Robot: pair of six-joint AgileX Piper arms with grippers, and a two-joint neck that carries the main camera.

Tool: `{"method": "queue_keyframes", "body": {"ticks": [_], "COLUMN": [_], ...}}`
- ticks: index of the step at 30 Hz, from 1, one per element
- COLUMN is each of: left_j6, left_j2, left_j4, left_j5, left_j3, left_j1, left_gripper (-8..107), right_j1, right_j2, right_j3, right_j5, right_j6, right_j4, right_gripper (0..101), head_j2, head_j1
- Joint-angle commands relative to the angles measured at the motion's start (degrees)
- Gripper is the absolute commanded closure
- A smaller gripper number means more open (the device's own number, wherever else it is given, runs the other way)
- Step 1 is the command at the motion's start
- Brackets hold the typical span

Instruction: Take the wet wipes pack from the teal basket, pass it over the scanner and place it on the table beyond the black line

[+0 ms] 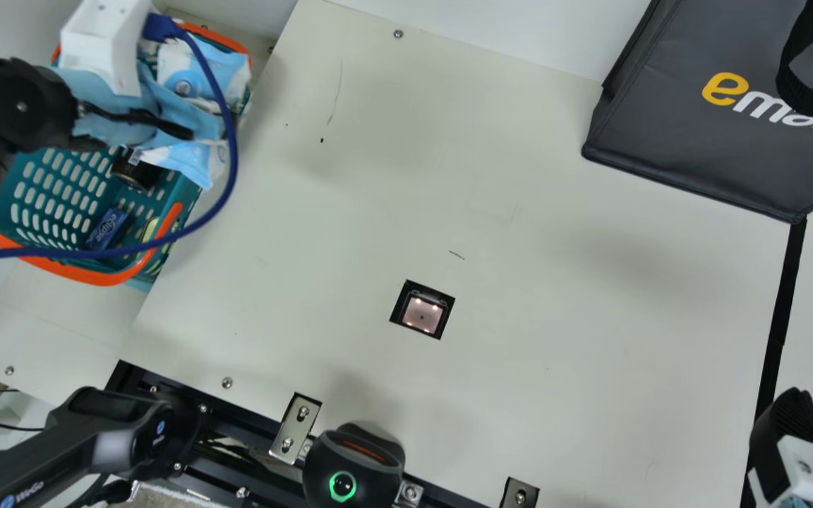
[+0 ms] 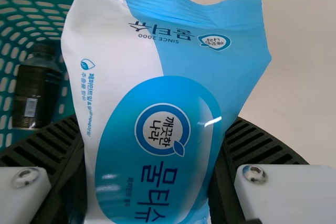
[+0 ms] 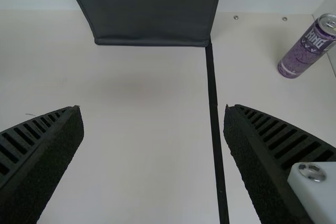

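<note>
My left gripper point(image 1: 103, 46) is over the teal basket point(image 1: 71, 176) at the main view's upper left, its fingertips hidden there. In the left wrist view, my left gripper point(image 2: 149, 156) is shut on the blue-and-white wet wipes pack point(image 2: 163, 82), one ribbed finger on each side. Blue-and-white packaging point(image 1: 191, 161) shows below the arm in the main view; whether it is the held pack I cannot tell. The scanner window point(image 1: 423, 314) glows in the table. My right gripper point(image 1: 791, 430) is at the lower right by the black line point(image 1: 780, 310); in its wrist view this gripper point(image 3: 152, 119) stands open.
A dark bag point(image 1: 703, 120) stands at the upper right. Beyond the line is a purple can point(image 3: 307, 48). The basket also holds a dark bottle point(image 2: 37, 85) and a small blue pack point(image 1: 106, 228). A blue cable point(image 1: 233, 155) loops past its side. A black device point(image 1: 353, 466) sits at the near edge.
</note>
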Motion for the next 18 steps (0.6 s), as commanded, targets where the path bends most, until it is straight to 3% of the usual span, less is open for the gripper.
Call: {"method": "queue_keyframes", "body": {"ticks": [1,18], "left_j6": [-0.90,-5.27], "left_j2": [-0.16,3.11], "left_j4": [0.30,2.73], "left_j5": [0.21,-0.67], "left_j3": [0.07,1.65], "left_j1": [-4.92,-29.23], "left_gripper": [107,107], "right_j1": [0.00,0.00], "right_j2": [0.00,0.00], "right_j3": [0.00,0.00], "right_j5": [0.00,0.05], "right_j6": [0.00,0.00], "right_j4": [0.00,0.00], "right_gripper": [6,6], "head_j2": [0.14,0.14], "head_j1": [-1.66,-1.66]}}
